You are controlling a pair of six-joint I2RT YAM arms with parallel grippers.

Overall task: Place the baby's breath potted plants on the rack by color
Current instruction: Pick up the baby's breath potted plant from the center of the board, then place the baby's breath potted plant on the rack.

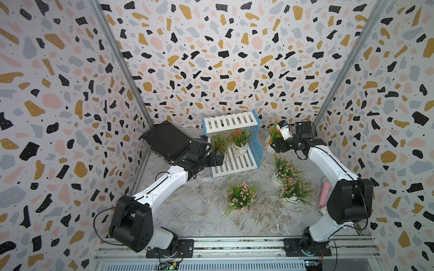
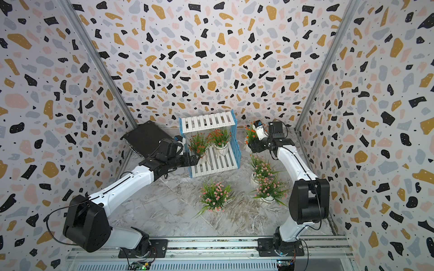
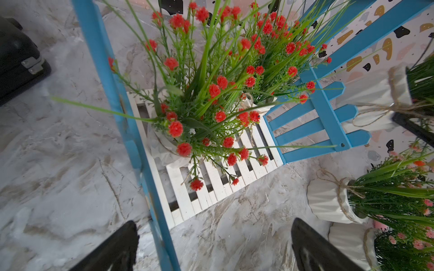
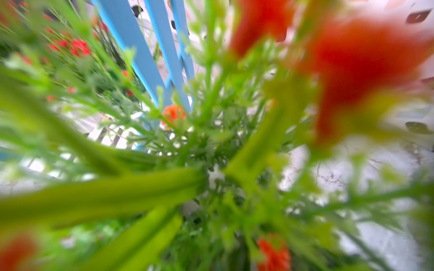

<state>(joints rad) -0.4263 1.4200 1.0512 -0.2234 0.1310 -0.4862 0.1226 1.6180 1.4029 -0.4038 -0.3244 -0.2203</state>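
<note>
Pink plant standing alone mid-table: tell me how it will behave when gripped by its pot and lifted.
The pink plant is probably top-heavy and apt to tip: its foliage spreads much wider than the small white pot under it. The long green blades droop outward, so they would likely flex and snag rather than resist.

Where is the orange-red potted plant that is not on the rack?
In both top views the orange-red potted plant is at the right gripper, just right of the rack, near the back wall.
</note>
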